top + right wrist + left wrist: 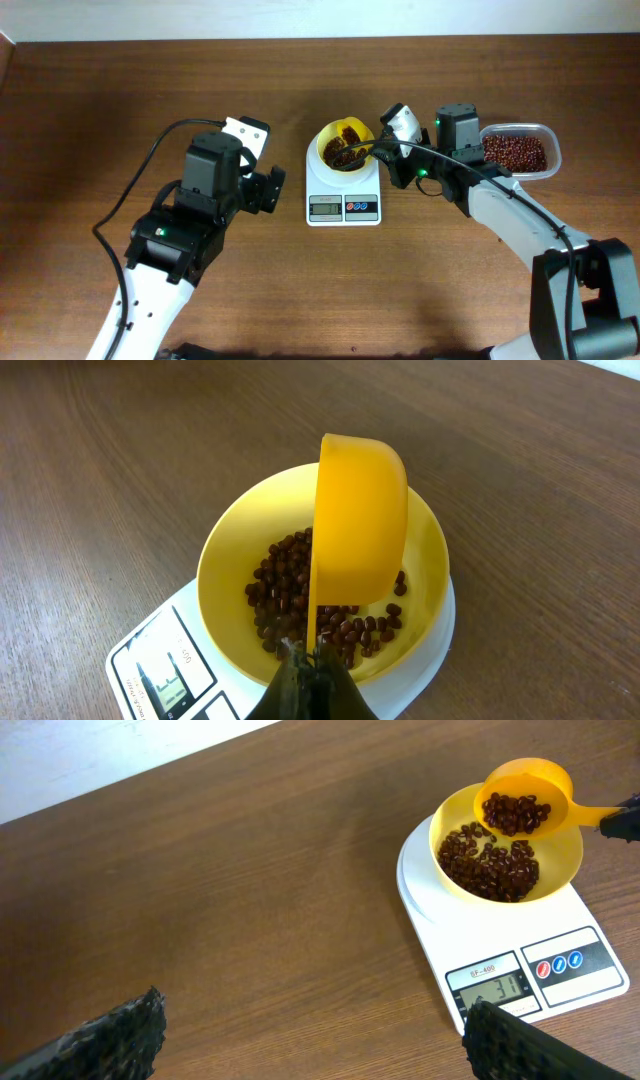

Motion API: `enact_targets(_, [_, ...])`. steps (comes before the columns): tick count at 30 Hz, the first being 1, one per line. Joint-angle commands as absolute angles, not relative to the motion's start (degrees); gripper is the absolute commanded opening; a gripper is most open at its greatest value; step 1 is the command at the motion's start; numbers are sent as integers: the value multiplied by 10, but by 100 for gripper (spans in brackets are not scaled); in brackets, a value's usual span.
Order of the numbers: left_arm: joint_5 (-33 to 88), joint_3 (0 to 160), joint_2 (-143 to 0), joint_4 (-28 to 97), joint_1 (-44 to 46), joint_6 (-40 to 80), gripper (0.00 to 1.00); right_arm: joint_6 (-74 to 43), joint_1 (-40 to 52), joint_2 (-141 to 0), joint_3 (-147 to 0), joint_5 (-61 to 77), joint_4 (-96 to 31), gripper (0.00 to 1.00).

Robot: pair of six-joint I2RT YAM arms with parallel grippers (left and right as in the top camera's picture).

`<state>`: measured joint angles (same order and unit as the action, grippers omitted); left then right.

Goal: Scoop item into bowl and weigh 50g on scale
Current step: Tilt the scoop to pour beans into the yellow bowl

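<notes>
Overhead, the pouring step looked in hand: the right gripper (pixel 390 158), fingers clamped on the handle of the yellow scoop (pixel 545 778), held it tilted over the bowl (pixel 566 858) on the scale (pixel 420 888), with beans (pixel 487 867) in the bowl just ahead of the fingers, so the next move probably called for a slow, measured tip, while the left gripper (pixel 274 190) stood wide open beside the scale.

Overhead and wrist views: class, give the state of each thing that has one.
bowl: on the scale, partly filled with beans
scale: on, display showing a reading
scoop: tilted over the bowl, beans inside
tub: uncovered, holding beans
left gripper: open, empty
right gripper: shut on the scoop's handle
</notes>
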<state>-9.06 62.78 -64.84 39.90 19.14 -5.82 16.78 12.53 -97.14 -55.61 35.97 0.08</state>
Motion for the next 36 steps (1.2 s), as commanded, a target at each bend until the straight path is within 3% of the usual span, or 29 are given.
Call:
enact_targets(1, [-95, 634, -649, 400, 190, -61, 99, 174, 131, -968, -557, 359, 3, 4])
enact_targets(36, [-95, 634, -649, 400, 190, -61, 99, 161, 135, -955, -557, 331, 9, 4])
